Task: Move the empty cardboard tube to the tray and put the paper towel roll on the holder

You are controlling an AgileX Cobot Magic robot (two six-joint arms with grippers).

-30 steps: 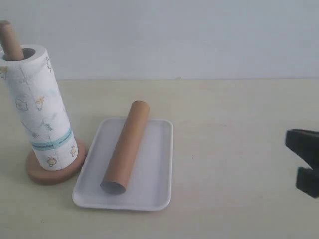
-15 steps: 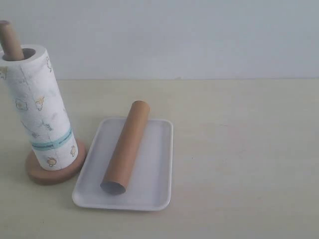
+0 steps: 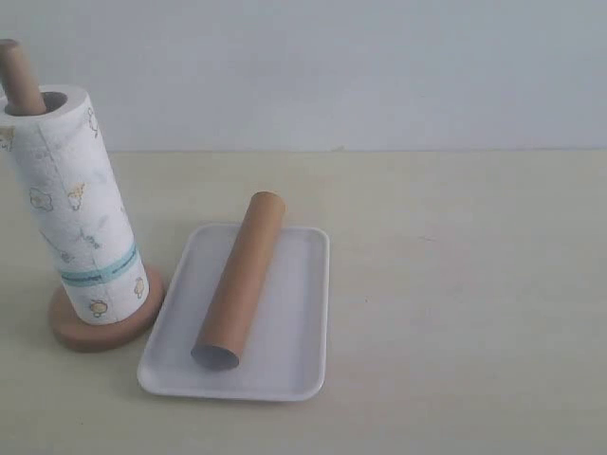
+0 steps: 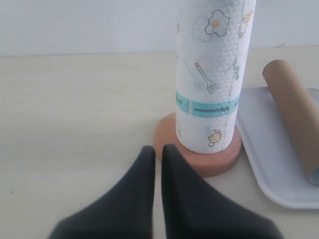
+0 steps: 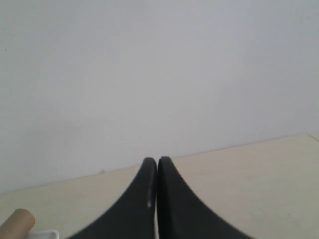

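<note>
I see tube (image 3: 240, 282) in tray (image 3: 299, 322), roll (image 3: 81, 227) on holder (image 3: 71, 332) beside it. L gripper (image 4: 158, 149), R gripper (image 5: 157, 162) closed, empty; R prob. well off tray.

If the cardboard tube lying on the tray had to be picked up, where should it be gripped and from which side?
Probably the middle of the cardboard tube, coming straight down from above and closing across its width. It lies on its side along the tray with both round flanks bare, and the paper towel roll stands apart from it.
</note>
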